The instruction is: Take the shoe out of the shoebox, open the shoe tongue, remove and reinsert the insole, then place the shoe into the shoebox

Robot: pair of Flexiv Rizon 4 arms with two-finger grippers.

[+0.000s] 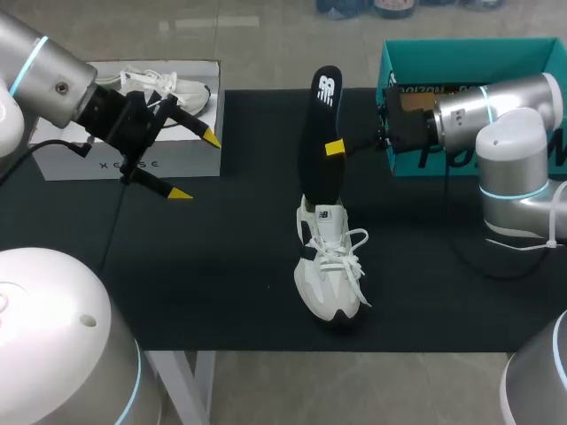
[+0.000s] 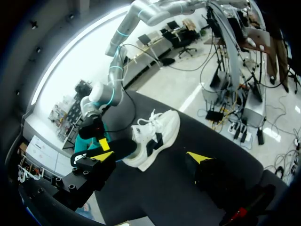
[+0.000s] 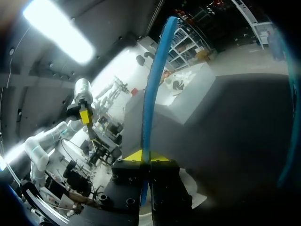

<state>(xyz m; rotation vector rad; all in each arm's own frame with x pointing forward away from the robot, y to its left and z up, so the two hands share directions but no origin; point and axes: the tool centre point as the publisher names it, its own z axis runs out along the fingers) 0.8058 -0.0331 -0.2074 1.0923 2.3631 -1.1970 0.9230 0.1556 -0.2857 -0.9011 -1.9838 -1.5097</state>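
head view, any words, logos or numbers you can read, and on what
white shoebox: spaced letters on front, partly covered by the left claw, not readable whole
teal shoebox: dark print mostly hidden behind the right arm, unreadable
insole: white logo mark, no words
shoe: tongue tag too small to read

I count two shoes here: one white sneaker [image 1: 330, 266] out on the mat and a second sneaker [image 1: 173, 88] lying in a box. There are two boxes, a white shoebox [image 1: 133, 155] and a teal shoebox [image 1: 461, 57]. There is a single black insole [image 1: 321, 124] and a single black mat [image 1: 221, 266]. Two arms work here, the left arm [image 1: 44, 62] and the right arm [image 1: 505, 115]. That makes two pincers, the left pincer [image 1: 195, 166] and the right pincer [image 1: 334, 148], each with two yellow-tipped fingers.
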